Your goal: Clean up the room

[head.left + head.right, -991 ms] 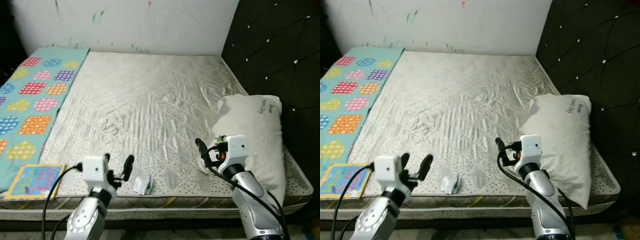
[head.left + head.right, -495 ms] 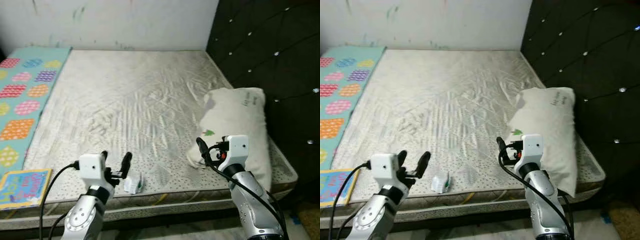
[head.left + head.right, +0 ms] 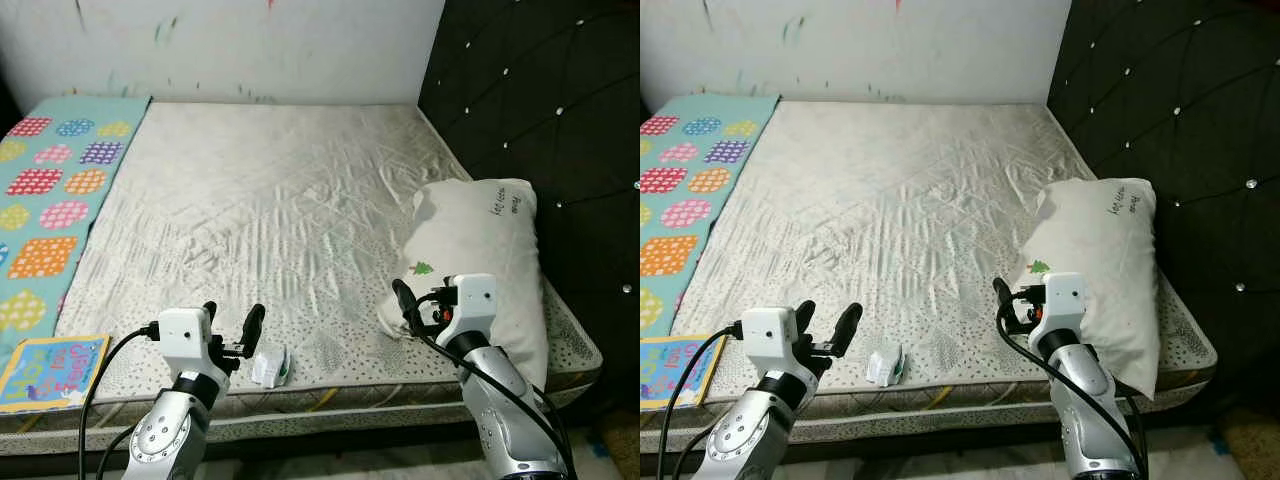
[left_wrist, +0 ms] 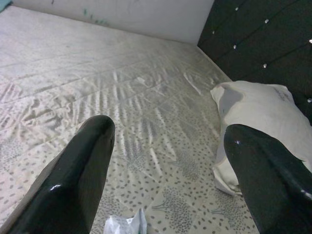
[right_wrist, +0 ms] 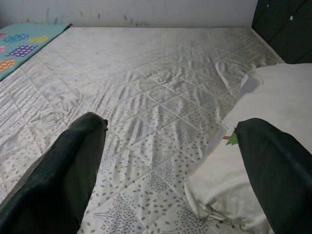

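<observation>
A bare quilted mattress (image 3: 270, 220) fills the scene before me in my left eye view, set against a paint-flecked white wall (image 3: 250, 45) and a black tufted headboard (image 3: 540, 110) on my right. A teal blanket with coloured dotted patches (image 3: 50, 200) runs along the mattress's left side, and a children's book (image 3: 52, 372) lies at its near left corner. A white pillow (image 3: 480, 260) with a small green tree print rests against the headboard side. Near the front edge lies a small crumpled white wrapper with a green mark (image 3: 270, 367), just beside my left end effector (image 3: 230, 327), whose two black fingers stand spread apart and hold nothing. My right end effector (image 3: 405, 305) hovers at the pillow's near corner; from here I see only one finger clearly. My right eye view shows the same layout, with the wrapper (image 3: 885, 366) just right of my left end effector (image 3: 826, 328). In my left wrist view the two fingers (image 4: 78, 170) are wide apart, the wrapper (image 4: 126, 225) peeking between them over the mattress, the pillow (image 4: 258, 117) beyond. In my right wrist view the fingers (image 5: 73, 165) are likewise spread and empty, the pillow's corner (image 5: 229, 195) lying between them on the mattress.
</observation>
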### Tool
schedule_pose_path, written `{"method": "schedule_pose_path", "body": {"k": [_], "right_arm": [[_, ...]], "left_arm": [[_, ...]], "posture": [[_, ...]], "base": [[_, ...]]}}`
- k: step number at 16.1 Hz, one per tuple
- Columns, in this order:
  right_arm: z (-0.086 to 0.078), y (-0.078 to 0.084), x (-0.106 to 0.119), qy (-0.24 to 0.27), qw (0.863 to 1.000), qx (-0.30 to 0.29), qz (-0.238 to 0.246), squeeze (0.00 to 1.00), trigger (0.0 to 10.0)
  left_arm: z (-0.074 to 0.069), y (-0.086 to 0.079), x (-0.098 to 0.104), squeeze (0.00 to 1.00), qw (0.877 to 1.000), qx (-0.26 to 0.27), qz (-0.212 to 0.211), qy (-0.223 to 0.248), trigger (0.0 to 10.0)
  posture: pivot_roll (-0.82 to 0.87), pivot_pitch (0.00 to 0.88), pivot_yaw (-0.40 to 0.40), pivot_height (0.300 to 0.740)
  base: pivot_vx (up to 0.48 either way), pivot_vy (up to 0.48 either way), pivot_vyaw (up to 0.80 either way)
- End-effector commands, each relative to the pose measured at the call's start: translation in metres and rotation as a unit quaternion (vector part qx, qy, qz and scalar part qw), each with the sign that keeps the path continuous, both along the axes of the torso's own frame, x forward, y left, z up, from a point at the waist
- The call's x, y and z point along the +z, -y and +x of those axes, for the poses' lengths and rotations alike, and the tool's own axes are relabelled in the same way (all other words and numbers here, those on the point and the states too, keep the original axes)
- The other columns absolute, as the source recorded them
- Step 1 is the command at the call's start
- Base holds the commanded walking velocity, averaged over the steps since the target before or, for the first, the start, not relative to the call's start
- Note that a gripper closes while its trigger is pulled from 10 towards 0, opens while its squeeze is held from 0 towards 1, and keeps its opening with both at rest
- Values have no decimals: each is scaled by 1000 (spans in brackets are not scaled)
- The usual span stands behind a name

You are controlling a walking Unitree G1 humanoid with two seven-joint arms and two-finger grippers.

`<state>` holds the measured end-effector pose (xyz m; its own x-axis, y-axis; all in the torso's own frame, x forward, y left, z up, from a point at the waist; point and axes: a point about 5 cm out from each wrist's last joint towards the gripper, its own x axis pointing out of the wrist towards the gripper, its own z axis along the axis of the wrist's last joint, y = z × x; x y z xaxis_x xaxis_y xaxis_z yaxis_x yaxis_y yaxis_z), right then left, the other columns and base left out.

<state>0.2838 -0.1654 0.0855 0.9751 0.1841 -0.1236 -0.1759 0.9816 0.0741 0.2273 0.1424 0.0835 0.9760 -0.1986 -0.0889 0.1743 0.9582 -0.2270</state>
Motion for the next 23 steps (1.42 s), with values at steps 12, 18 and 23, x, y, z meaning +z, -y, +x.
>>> {"method": "schedule_pose_path", "body": {"k": [12, 18, 23], "right_arm": [[2, 2, 2, 3, 1000, 1, -7, 0, 10000], [1, 2, 1, 2, 1000, -1, -9, 0, 10000], [1, 3, 1, 0, 1000, -2, -8, 0, 10000]], "left_arm": [[-1, 1, -1, 0, 1000, -5, 1, -1, 10000], [0, 0, -3, 0, 1000, -4, 3, -7, 10000], [0, 1, -2, 0, 1000, -7, 2, -6, 10000]], "posture": [[-112, 14, -41, 740], [-112, 15, -38, 740], [-113, 16, -39, 740]], "base": [[282, 0, 0], [43, 0, 0], [114, 0, -133]]}}
